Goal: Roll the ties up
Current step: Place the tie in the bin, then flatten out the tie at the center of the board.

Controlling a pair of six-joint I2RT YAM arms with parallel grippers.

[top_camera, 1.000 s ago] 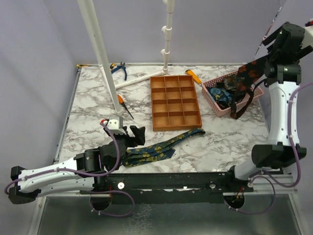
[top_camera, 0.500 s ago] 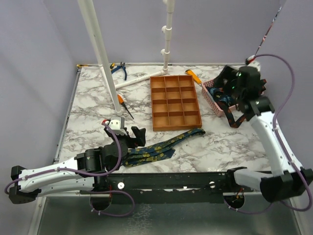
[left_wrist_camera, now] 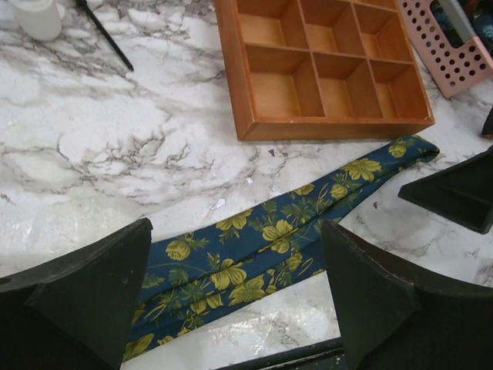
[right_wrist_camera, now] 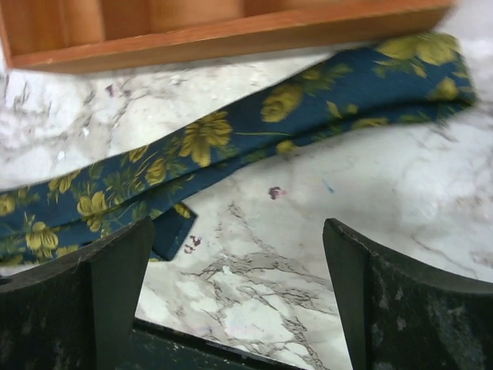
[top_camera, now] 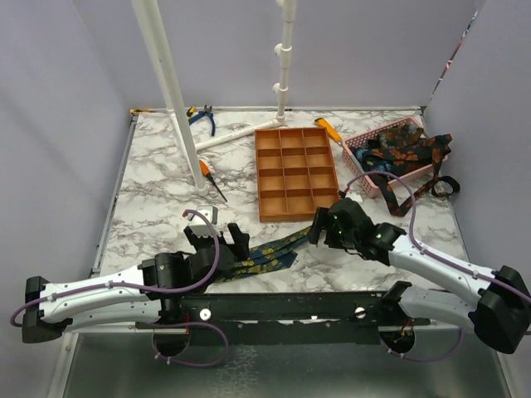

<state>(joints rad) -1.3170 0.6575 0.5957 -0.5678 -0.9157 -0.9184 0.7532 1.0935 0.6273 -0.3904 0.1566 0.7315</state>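
A navy tie with yellow flowers [top_camera: 267, 253] lies folded lengthwise on the marble, running from the left gripper up to the orange tray's front corner. My left gripper [top_camera: 217, 242] hovers open over its near end, and the fabric [left_wrist_camera: 254, 262] shows between the spread fingers [left_wrist_camera: 92, 293]. My right gripper [top_camera: 320, 231] is open and low beside the far end. That end [right_wrist_camera: 231, 131] lies just beyond its fingertips, with bare marble between them. More ties [top_camera: 398, 149], dark with orange-red and teal prints, are heaped in the pink basket, with strands hanging over its rim.
The orange compartment tray [top_camera: 265, 178] sits mid-table, just behind the tie. The pink basket [top_camera: 355, 159] stands at the back right. A white pole [top_camera: 170, 91] rises at the back left, with pliers [top_camera: 203, 118] and an orange-handled screwdriver [top_camera: 205, 172] near it.
The right arm swung down from high above the basket to the table by the yellow-flowered tie. The orange-red tie it carried now lies over the basket. The left gripper barely shifted.
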